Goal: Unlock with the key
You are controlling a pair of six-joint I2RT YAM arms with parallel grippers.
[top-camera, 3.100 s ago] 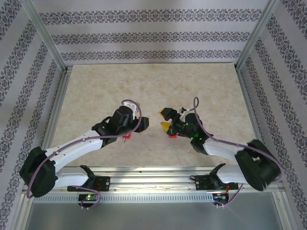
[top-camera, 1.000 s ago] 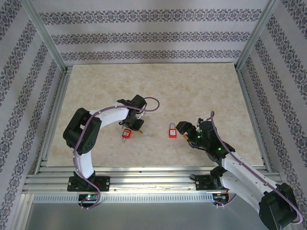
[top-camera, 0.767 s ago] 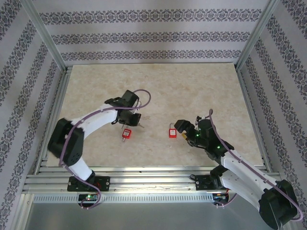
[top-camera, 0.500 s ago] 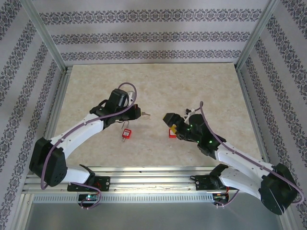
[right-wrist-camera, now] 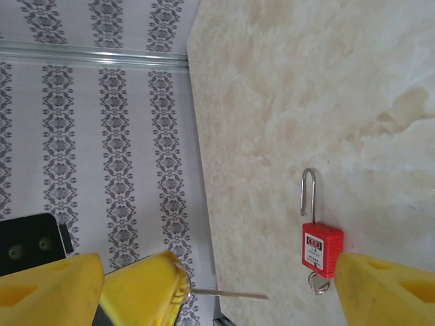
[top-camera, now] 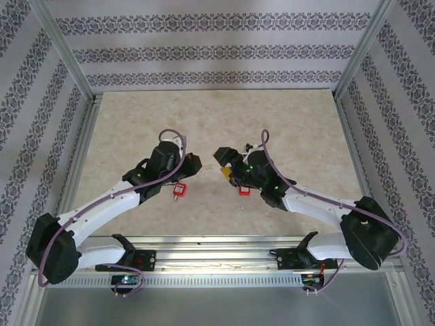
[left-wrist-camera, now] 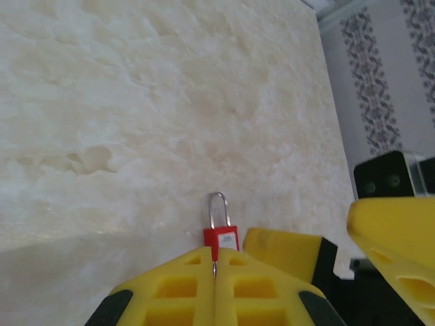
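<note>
The two arms have come closer together than a moment ago. The left gripper is pinched tight on the key. The right gripper is spread wide and holds nothing. It is well above a red padlock. A second red padlock lies on the table near the left gripper.

Beige marbled table, floral-striped walls

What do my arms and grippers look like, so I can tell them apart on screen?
The left arm and right arm match: white links, black joints and a purple cable each. The left gripper and right gripper have yellow fingers with moulded pockets. Small green lights glow near the right arm's wrist.
</note>
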